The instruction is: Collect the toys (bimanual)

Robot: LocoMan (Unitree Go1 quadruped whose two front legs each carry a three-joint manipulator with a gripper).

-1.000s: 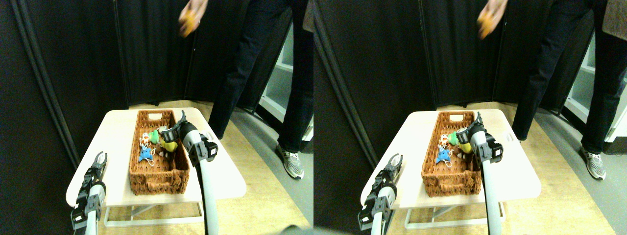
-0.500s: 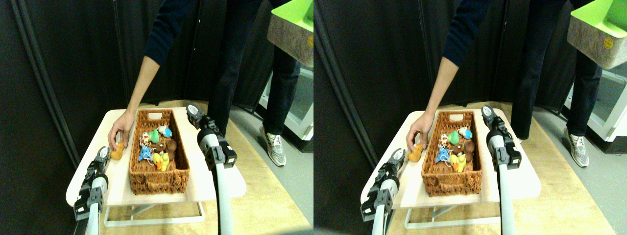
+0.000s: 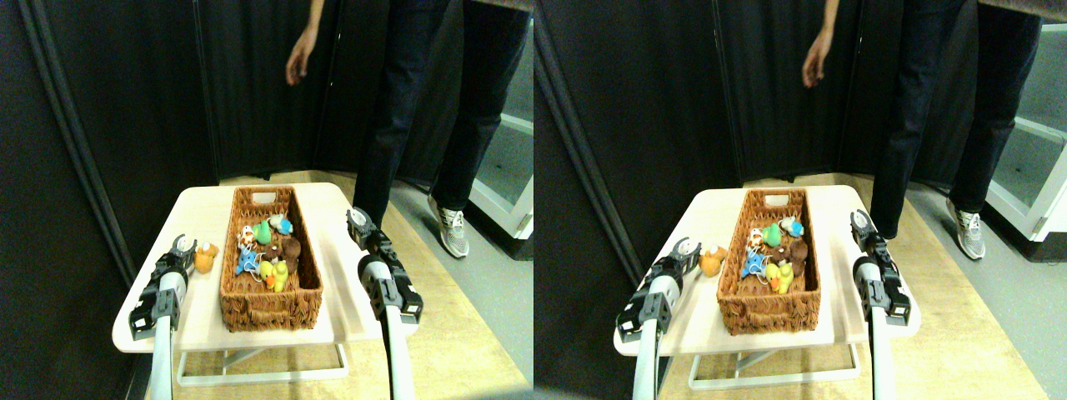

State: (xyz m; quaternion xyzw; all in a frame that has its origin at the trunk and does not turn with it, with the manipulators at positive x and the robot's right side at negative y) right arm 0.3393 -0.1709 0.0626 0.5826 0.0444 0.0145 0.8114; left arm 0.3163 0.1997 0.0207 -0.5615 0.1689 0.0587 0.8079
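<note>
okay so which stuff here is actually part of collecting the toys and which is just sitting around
Part of the job:
orange toy on the table, beside the left gripper
toys in the basket
left gripper
wicker basket

Just there:
table
person standing behind

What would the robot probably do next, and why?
Probably ease its left tool onto the orange toy and grip it. That toy lies alone on the table, right beside the tool, while the other toys already sit in the basket.
</note>
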